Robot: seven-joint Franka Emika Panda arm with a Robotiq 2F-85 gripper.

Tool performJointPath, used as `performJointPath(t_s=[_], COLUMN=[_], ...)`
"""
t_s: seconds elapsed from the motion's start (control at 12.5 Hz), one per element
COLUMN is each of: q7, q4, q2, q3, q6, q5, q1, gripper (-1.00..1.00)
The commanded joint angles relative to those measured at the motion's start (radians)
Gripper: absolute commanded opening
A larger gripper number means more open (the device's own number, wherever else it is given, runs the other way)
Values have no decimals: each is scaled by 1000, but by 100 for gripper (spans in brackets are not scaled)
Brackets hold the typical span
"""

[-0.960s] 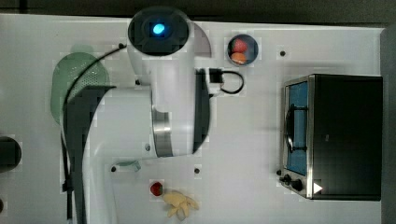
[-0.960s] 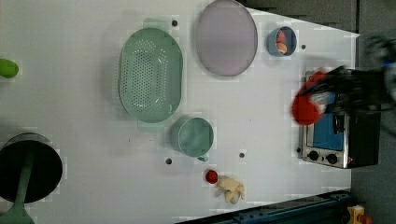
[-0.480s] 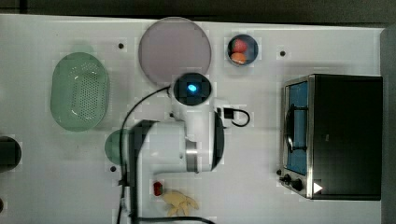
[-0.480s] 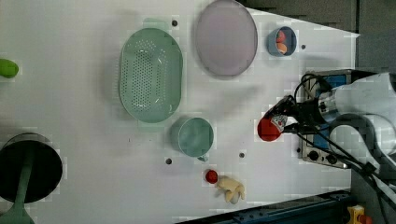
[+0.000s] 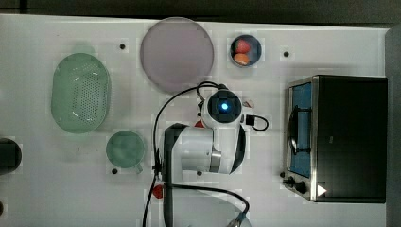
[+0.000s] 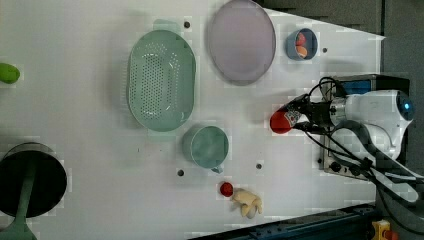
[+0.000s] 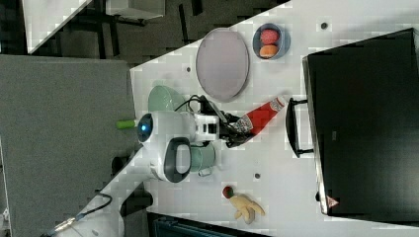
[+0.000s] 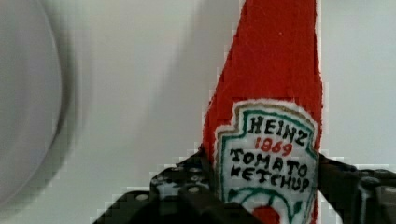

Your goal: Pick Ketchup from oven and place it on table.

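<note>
The Ketchup, a red bottle with a white cap and a white label, lies nearly level in my gripper, cap pointing toward the oven. The gripper is shut on the bottle's lower end. In the wrist view the black fingers flank the label of the Ketchup. In the left view the Ketchup hangs over the white table, left of the oven. The arm covers it in the top view. The oven is black, its blue glass door closed.
A purple plate and a blue bowl of fruit sit near the far edge. A green colander and green cup stand at the top view's left. A small strawberry and a yellowish toy lie near the front edge.
The arm has lowered the Ketchup toward the table. The grip on the bottle has held.
</note>
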Motion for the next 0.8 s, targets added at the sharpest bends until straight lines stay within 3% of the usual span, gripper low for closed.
performJointPath(t_s=[0.08,0.24,0.48,0.8], q7=[33,33,34,35], q4=[-47,-53,-51,18], q2=[-2,4,-51,-233], q3=[18,21,23,19], q6=[50,93,40,-121], q5=[-17,-17,-17,-17], q1=[20,20,20,18], gripper=[58,98,100,100])
